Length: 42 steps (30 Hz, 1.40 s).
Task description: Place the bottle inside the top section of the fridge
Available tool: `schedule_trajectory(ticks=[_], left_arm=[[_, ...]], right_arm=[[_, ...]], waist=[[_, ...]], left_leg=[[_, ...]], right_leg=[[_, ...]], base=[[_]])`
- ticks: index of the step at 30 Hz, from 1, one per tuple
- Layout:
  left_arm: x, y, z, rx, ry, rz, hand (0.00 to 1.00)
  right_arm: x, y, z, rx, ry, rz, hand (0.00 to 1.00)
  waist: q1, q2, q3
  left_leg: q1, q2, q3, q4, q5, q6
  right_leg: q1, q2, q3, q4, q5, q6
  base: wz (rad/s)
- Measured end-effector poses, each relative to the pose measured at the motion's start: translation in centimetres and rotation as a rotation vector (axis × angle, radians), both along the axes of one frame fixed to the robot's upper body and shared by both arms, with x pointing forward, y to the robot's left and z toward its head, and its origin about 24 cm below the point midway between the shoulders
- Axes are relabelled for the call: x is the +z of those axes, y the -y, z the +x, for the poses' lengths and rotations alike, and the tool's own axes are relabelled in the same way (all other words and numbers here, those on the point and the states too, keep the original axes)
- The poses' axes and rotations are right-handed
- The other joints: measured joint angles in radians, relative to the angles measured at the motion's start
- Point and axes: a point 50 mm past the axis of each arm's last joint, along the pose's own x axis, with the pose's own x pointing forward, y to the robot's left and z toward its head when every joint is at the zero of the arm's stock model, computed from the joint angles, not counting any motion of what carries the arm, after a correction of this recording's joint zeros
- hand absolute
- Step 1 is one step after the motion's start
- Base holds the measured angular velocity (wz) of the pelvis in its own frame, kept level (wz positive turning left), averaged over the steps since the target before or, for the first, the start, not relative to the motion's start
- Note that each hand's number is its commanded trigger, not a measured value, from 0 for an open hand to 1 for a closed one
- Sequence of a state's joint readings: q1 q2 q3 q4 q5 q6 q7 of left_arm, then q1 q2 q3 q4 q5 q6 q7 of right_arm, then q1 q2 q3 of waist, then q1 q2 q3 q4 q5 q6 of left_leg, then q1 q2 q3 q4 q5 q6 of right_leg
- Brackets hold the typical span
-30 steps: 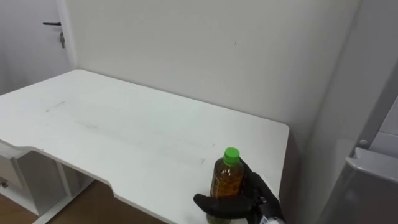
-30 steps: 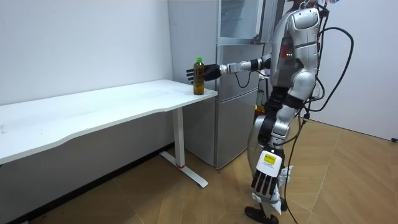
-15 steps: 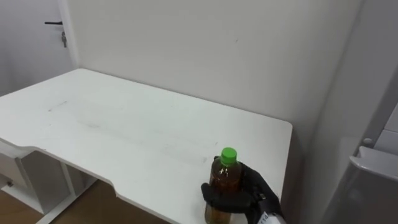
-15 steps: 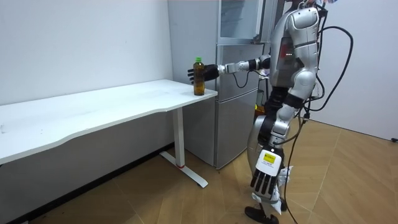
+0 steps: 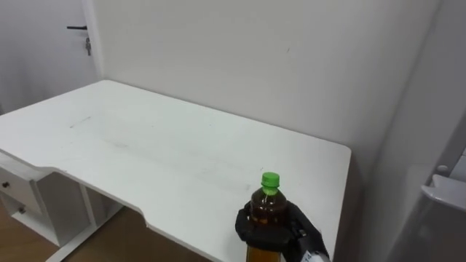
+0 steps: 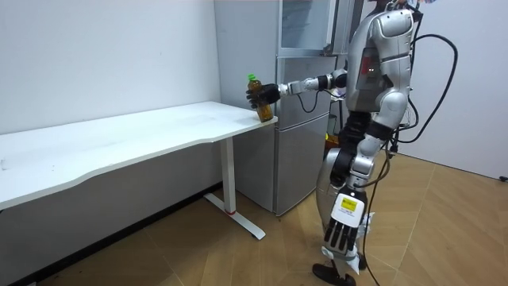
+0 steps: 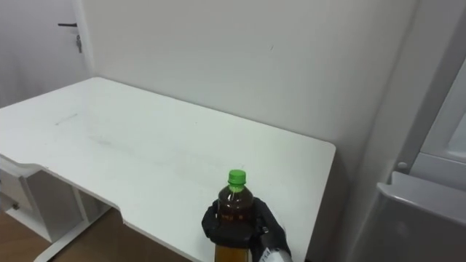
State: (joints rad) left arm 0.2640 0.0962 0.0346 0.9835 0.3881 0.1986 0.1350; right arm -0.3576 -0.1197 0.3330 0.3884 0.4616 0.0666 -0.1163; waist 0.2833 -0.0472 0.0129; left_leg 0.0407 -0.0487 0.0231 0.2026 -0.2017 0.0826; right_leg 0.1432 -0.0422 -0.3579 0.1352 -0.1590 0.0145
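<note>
The robot's right hand [image 5: 295,229] has its dark fingers wrapped around a green-capped amber bottle [image 5: 268,202], holding it just above the end of the white table [image 5: 145,160] nearest the grey fridge [image 6: 298,119]. Its left hand [image 6: 341,234] hangs below table height, fingers straight and holding nothing.

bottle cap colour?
The cap is green, and the left eye view shows it best.

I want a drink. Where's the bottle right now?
The bottle is low in the eye views, gripped by the right robot hand over the right end of the white table, near the fridge.
</note>
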Motion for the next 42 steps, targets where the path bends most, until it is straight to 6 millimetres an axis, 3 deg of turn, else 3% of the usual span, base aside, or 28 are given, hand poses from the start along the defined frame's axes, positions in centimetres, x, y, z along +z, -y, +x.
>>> schedule_trajectory(ticks=[15, 27, 37, 42], left_arm=[[-0.3, 0.0, -0.4, -0.003, -0.035, -0.005, 0.00], [-0.2, -0.3, -0.4, 0.028, -0.021, 0.010, 0.00], [-0.1, -0.7, 0.0, 0.039, -0.003, 0.024, 0.00], [-0.1, -0.8, 0.1, 0.040, 0.009, 0.053, 0.00]], right_arm=[[0.7, 0.2, 0.2, -0.004, 0.022, 0.013, 1.00], [5.8, 1.4, 0.5, -0.005, 0.231, 0.045, 1.00], [10.6, 2.1, -0.1, -0.008, 0.425, 0.097, 1.00], [11.4, 2.2, -0.4, -0.008, 0.453, 0.102, 1.00]], waist=[[-0.007, -0.008, -0.0037], [-0.045, -0.013, -0.0067], [-0.062, -0.015, -0.0100], [-0.071, -0.018, -0.0121]], left_leg=[[-0.017, 0.000, -0.001, 0.002, 0.000, 0.000], [-0.006, 0.000, 0.014, 0.003, 0.001, 0.001], [-0.010, 0.002, 0.030, 0.000, 0.001, 0.001], [-0.004, 0.002, 0.034, -0.004, 0.001, 0.001]], right_leg=[[-0.017, 0.000, 0.001, 0.000, 0.000, 0.000], [-0.011, 0.001, 0.048, -0.001, 0.000, 0.000], [-0.023, 0.002, 0.057, 0.000, 0.000, 0.000], [-0.021, 0.001, 0.061, 0.000, 0.000, 0.000]], base=[[0.00], [-0.03], [-0.05], [-0.01]])
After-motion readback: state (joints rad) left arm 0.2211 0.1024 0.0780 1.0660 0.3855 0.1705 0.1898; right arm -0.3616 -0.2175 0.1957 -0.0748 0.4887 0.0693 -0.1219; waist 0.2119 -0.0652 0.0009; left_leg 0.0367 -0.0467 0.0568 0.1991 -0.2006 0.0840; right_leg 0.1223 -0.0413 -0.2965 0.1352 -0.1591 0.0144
